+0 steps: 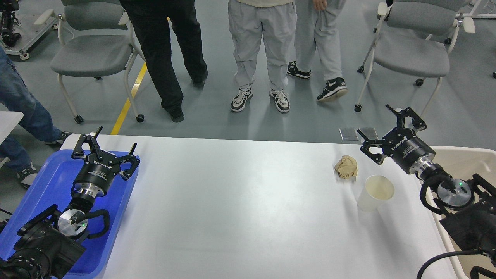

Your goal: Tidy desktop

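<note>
The left gripper (104, 149) is hovering over the blue plastic tray (50, 182) at the left edge, fingers spread, holding nothing. The white desktop (232, 209) is spanning the centre, carrying a crumpled brown paper ball (346, 167) beside a white paper cup (375, 193). The right gripper (385, 130) is hovering near the beige bin (469, 159), fingers spread, empty.

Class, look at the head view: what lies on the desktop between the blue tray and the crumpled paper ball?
Nothing: in the head view the desktop is bare between the blue tray and the crumpled paper ball.
</note>
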